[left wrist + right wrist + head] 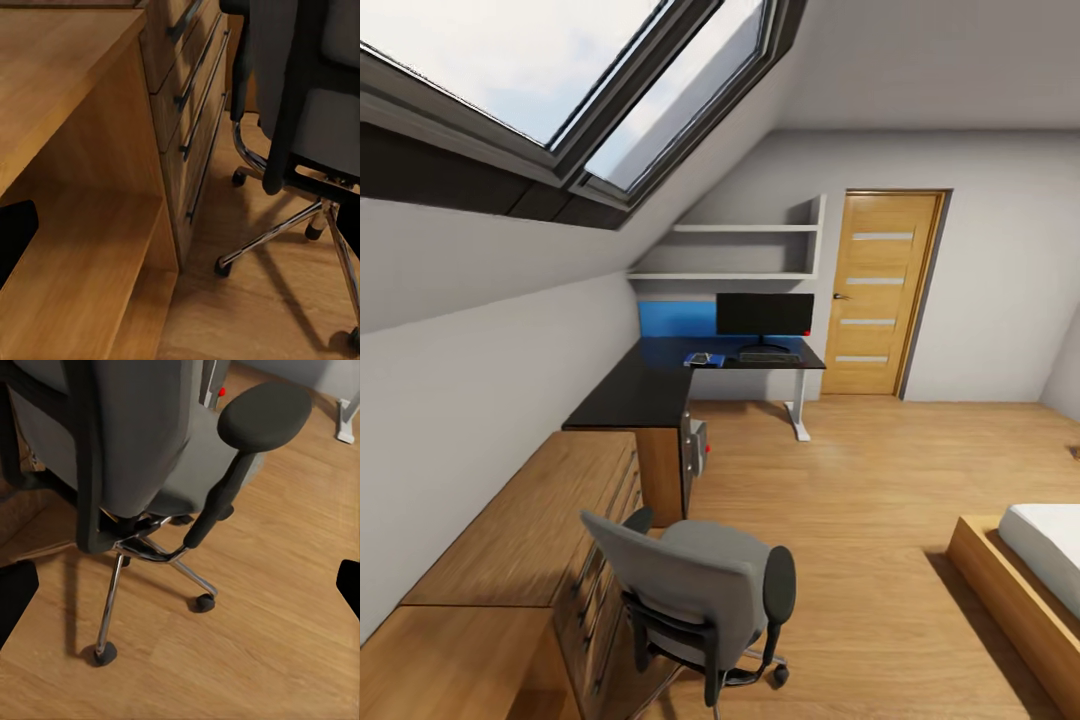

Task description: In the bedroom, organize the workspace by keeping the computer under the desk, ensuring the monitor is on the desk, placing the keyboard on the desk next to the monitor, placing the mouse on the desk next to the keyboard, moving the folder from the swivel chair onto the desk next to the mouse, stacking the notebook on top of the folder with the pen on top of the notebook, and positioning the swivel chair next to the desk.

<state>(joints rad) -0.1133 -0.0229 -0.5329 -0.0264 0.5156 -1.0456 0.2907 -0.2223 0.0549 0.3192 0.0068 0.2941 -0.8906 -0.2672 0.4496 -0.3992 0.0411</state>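
Ahead, I see the swivel chair [700, 590] beside the wooden cabinet [520, 540], the black desk [650, 385] beyond; I can't tell either gripper's state.

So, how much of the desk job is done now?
Looks done: monitor and keyboard on the desk, a blue folder beside them with something dark on it, the computer under the desk. In hand: nothing. Left: the chair stands apart from the desk. Mouse and pen are too small to tell.
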